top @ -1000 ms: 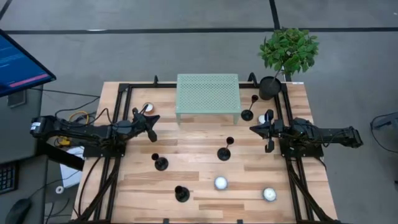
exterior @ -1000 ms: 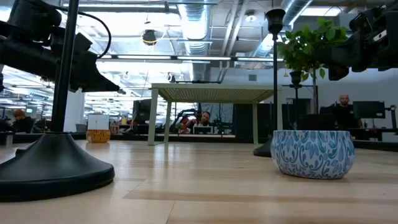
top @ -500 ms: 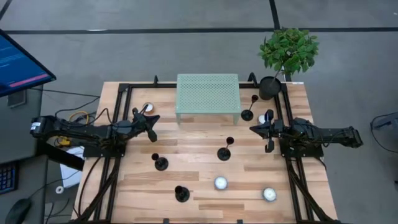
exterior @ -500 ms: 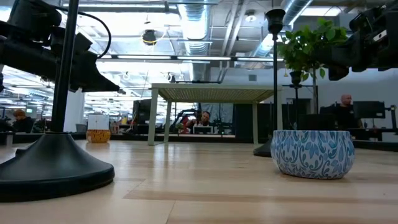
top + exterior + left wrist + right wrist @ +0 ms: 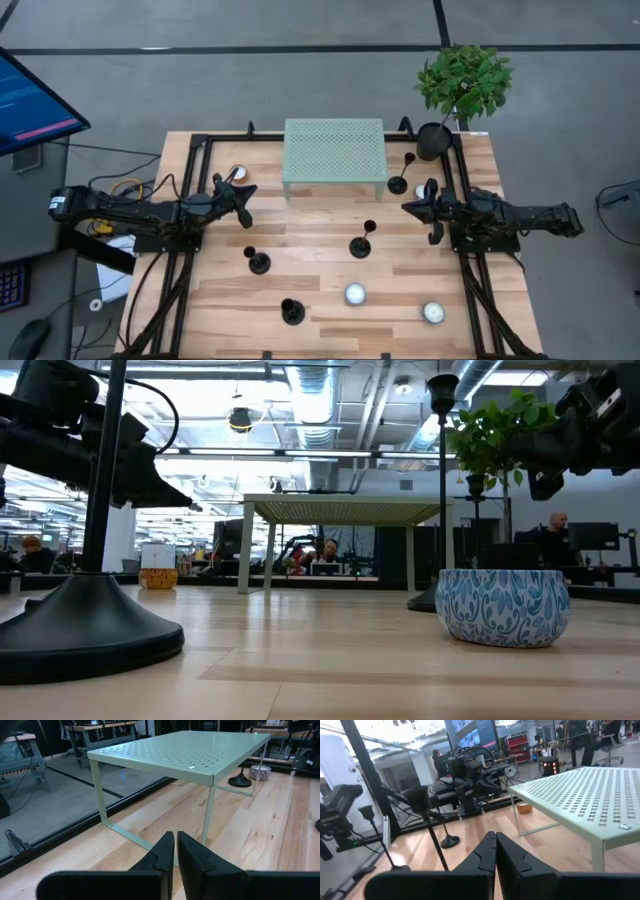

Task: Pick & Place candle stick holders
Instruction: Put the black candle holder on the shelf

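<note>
Evidently nothing is picked yet: both pincers are closed and empty.
Right gripper, right of centre, must open toward the black metal disc-based candlestick; left gripper waits mid-left.

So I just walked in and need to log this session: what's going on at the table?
Nothing is being held right now. Four black candle stick holders stand on the wooden table: one near the plant pot at, one mid-table, one left of centre and one near the front edge. The left end effector hangs shut beside the green mesh shelf. The right end effector, also shut, hangs on the opposite side, near the first holder.
</note>
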### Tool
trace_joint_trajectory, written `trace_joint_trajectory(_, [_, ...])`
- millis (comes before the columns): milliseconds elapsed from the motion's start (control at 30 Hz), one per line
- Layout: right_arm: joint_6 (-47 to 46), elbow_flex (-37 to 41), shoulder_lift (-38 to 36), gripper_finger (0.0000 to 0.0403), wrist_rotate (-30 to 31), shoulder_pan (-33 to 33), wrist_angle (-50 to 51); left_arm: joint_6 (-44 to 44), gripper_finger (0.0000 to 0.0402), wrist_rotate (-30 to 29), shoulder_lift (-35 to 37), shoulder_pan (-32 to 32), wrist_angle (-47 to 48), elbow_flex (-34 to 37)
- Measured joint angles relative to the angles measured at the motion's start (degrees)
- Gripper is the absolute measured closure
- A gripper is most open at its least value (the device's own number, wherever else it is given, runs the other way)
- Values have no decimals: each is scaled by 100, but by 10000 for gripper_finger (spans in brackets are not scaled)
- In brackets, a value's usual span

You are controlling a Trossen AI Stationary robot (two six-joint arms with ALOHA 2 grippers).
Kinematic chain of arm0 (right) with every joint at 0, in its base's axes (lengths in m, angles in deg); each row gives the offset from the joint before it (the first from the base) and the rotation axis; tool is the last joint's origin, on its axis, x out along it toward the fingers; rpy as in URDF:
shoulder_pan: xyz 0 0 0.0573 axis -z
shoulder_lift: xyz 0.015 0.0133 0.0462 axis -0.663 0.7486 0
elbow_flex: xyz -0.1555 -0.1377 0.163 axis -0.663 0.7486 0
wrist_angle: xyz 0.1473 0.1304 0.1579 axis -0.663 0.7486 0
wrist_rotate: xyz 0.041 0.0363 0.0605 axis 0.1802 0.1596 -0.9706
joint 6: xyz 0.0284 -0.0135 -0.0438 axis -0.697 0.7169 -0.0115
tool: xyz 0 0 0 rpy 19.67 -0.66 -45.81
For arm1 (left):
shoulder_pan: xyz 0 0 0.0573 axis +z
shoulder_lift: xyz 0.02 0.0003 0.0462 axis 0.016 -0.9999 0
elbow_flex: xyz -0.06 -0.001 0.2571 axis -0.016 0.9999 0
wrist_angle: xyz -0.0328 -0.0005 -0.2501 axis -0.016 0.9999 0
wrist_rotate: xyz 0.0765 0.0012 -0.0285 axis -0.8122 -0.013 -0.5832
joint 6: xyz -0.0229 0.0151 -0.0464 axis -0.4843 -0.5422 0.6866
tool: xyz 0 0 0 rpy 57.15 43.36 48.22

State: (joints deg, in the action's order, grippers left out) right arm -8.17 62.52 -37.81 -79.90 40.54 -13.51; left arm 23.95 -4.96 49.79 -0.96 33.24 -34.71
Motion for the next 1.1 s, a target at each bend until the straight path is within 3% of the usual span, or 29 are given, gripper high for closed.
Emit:
trace_joint_trajectory(267, [828, -638, 10, 384, 220, -62, 179, 0, 379, 0, 2, 0, 0, -1])
trace_joint_trajectory(433, [1236, -1017, 11, 340, 739, -1, 734, 0, 379, 0, 0, -1, 0, -2])
trace_joint_trajectory(733, [1587, -1317, 130, 248, 731, -173, 916, 0, 379, 0, 0, 1, 0, 0])
trace_joint_trajectory(933, [1588, -1324, 842, 197, 600, -434, 947, 0, 379, 0, 0, 1, 2, -1])
trace_joint_trajectory(1100, [1601, -1613, 1664, 182, 473, -715, 944, 0, 379, 0, 0, 1, 0, -2])
